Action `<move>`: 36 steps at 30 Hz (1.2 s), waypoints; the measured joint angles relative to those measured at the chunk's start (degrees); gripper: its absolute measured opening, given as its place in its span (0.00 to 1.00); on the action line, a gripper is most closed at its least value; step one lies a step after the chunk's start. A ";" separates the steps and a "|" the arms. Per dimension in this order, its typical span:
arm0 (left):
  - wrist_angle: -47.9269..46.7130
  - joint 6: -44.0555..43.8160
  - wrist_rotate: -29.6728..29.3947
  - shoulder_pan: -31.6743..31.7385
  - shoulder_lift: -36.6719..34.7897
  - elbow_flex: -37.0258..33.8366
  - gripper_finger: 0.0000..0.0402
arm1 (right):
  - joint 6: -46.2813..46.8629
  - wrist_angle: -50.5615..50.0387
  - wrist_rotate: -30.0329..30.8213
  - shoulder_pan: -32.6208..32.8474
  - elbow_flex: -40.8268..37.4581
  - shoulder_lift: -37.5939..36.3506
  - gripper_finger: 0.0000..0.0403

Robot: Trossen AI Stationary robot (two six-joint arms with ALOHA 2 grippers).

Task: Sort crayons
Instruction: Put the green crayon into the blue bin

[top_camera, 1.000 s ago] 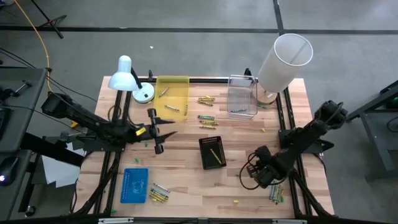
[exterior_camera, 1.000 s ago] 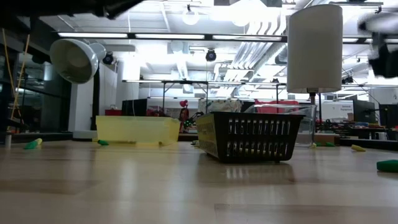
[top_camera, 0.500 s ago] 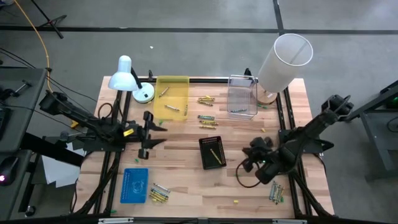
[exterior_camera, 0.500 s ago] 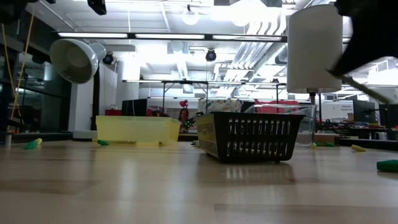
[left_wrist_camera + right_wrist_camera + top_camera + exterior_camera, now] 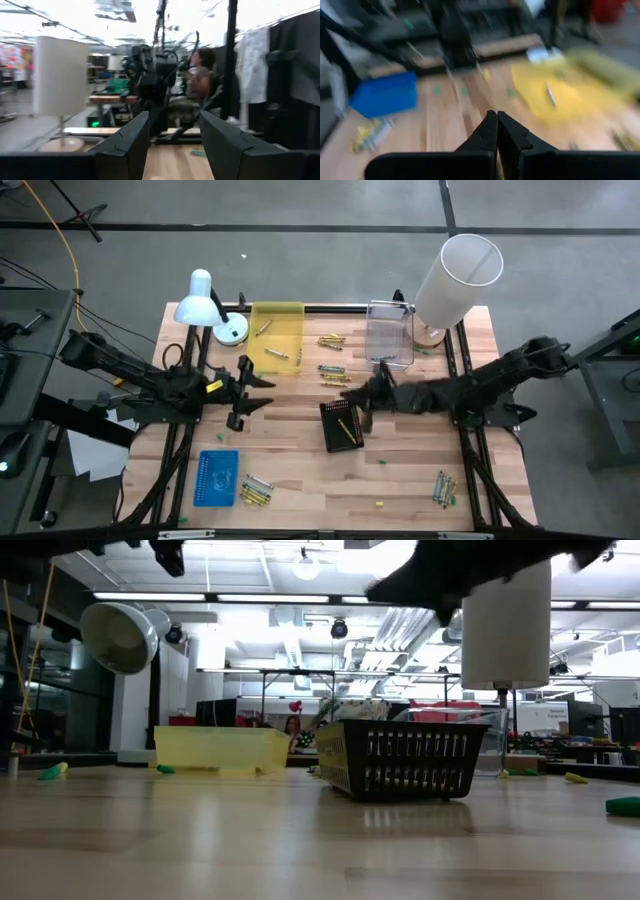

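Over the bench (image 5: 300,480), the right end effector (image 5: 362,396) reaches across above the black basket (image 5: 341,425), its fingers (image 5: 496,131) pressed together; whether a crayon is pinched between them cannot be told. The reach suggests a handover to the left end effector; the basket already holds 1 yellow crayon (image 5: 347,428). The left end effector (image 5: 241,393) hangs near the bench's left side with its fingers (image 5: 125,147) partly open and nothing between them, apparently waiting its turn. Crayons lie in clusters that mark the sorting still to do: several between the yellow tray (image 5: 276,338) and the clear tray (image 5: 390,340), a bunch (image 5: 255,492) just beside the blue tray (image 5: 215,478), a pair (image 5: 442,488) near the bench's front right corner. 3 more rest in the yellow tray and some in the clear one, a sign trays are bins by colour. A desk lamp (image 5: 205,302) and a white cylinder (image 5: 455,278) stand at the far edge.
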 joint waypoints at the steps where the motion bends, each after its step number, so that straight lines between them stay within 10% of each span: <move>1: 0.28 0.40 -0.42 0.44 0.69 0.00 0.40 | -2.32 4.28 -3.38 -2.13 -1.10 0.00 0.00; 10: 1.37 1.08 -0.95 3.11 2.24 0.00 0.40 | -6.42 15.03 -17.56 -11.58 -3.79 0.00 0.00; 23: 1.19 -2.00 -0.99 7.44 8.34 0.72 0.40 | 1.75 12.21 -11.45 -11.55 -2.58 1.53 0.00; 36: 0.57 -0.82 -0.72 4.86 6.13 5.01 0.40 | 9.13 -35.27 -3.87 -15.23 32.82 30.50 0.00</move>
